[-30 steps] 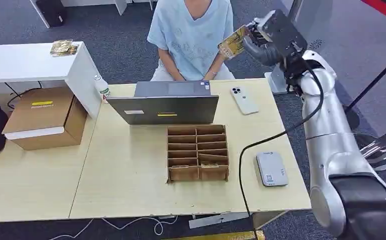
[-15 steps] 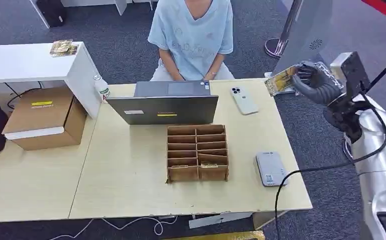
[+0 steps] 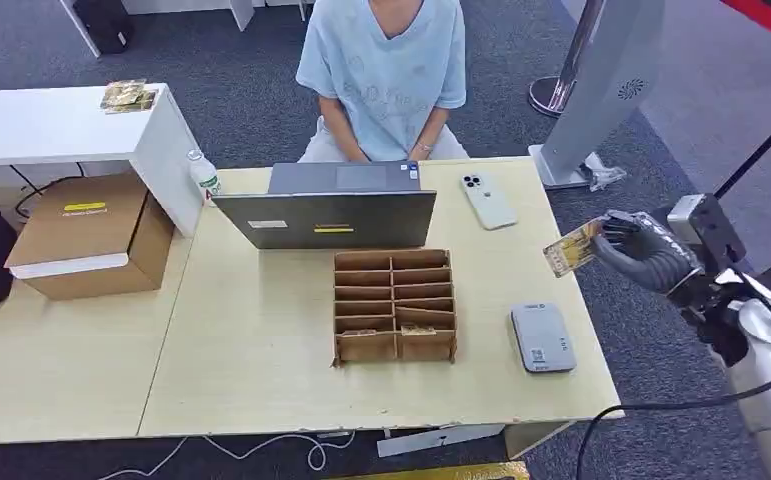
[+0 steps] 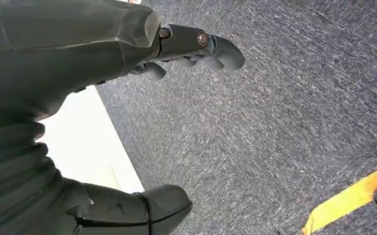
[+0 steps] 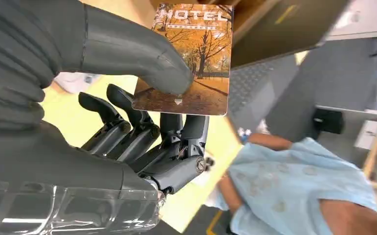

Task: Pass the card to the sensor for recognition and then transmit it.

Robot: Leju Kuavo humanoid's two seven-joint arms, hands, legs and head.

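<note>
Beyond the table (image 3: 261, 330) edge, right robot hand (image 3: 641, 250) pinches the card (image 3: 572, 247), thumb lying across its edge.

The card (image 5: 191, 58) bears an orange autumn-tree print with white "HOTEL" lettering. The right hand (image 3: 641, 248) is dark grey, with darker fingers (image 5: 127, 132). The tabletop (image 3: 261, 350) is pale wood-toned. The divided box (image 3: 394, 305) is brown cardboard. The sensor (image 3: 542, 338) is light grey. The laptop (image 3: 331, 205) is grey. The phone (image 3: 487, 201) is white. The person's shirt (image 3: 381, 60) is pale blue. The carpet (image 4: 284, 122) is mottled dark grey.
</note>
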